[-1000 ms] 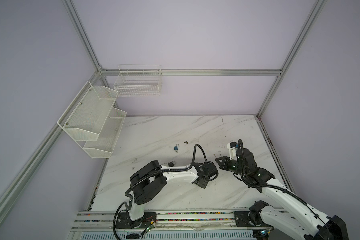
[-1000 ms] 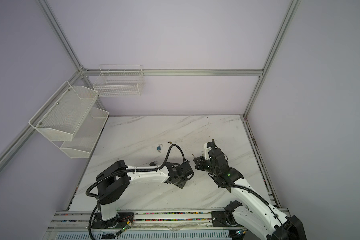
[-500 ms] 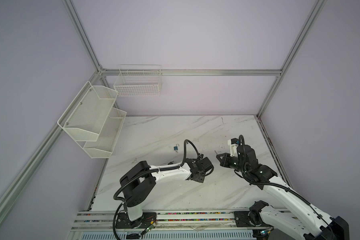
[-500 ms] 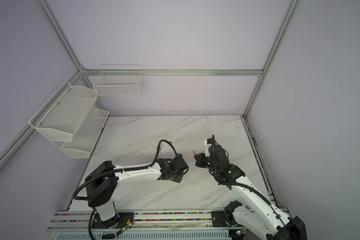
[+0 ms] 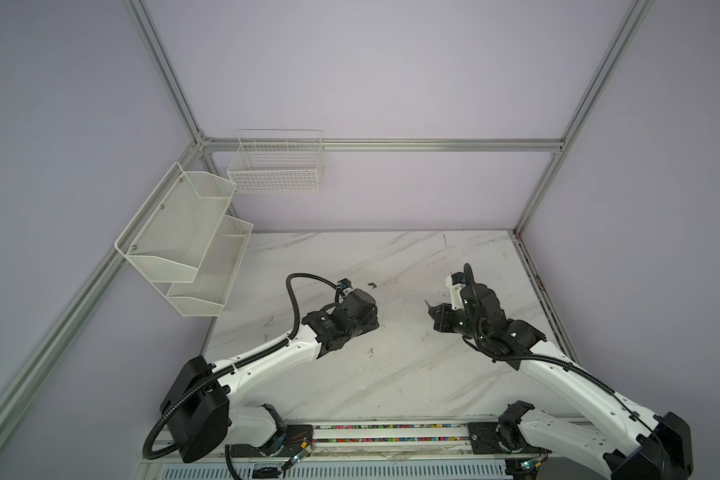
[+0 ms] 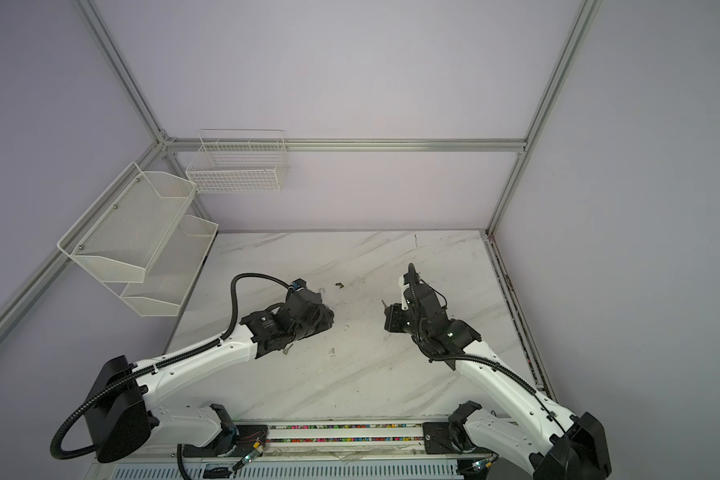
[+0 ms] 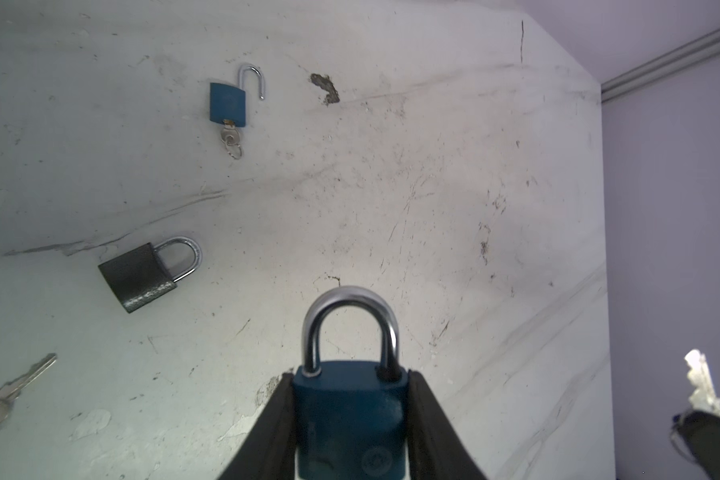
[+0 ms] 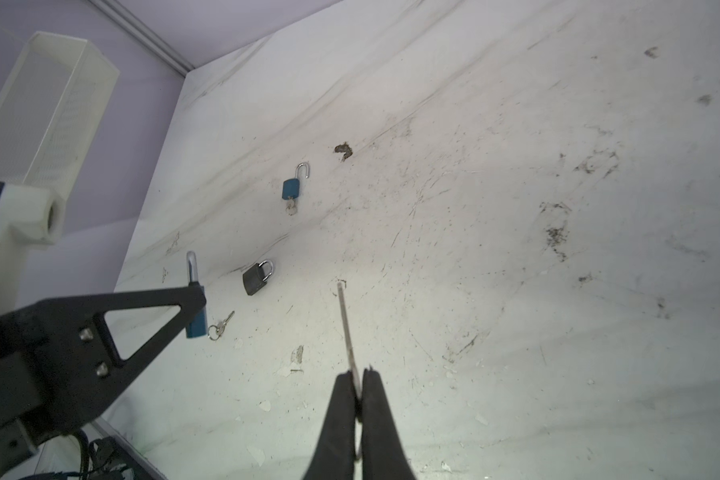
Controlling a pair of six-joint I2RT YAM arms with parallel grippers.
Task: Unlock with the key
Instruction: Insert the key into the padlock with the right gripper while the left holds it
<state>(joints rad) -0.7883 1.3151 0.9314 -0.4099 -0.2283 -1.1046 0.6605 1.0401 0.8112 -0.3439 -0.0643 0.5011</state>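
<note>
My left gripper (image 7: 350,376) is shut on a blue padlock (image 7: 350,415), one finger on each side of its body. The silver shackle (image 7: 350,320) is closed and points away from the wrist. My right gripper (image 8: 359,376) is shut on a silver key (image 8: 345,328), whose blade sticks out past the fingertips. In both top views the left gripper (image 5: 366,313) and the right gripper (image 5: 432,311) face each other above the marble table (image 5: 391,374), a hand's width apart. The right wrist view shows the held padlock (image 8: 195,322) well apart from the key's tip.
On the table lie a small blue padlock (image 7: 227,104), its shackle open and a key in it, a grey shut padlock (image 7: 142,272) and loose keys (image 7: 1,399). White mesh shelves (image 5: 184,237) and a wire basket (image 5: 275,166) hang on the left and back walls.
The left gripper has carried the blue padlock left and toward the back, widening the gap to the key. The right gripper has shifted slightly, still shut on the key.
</note>
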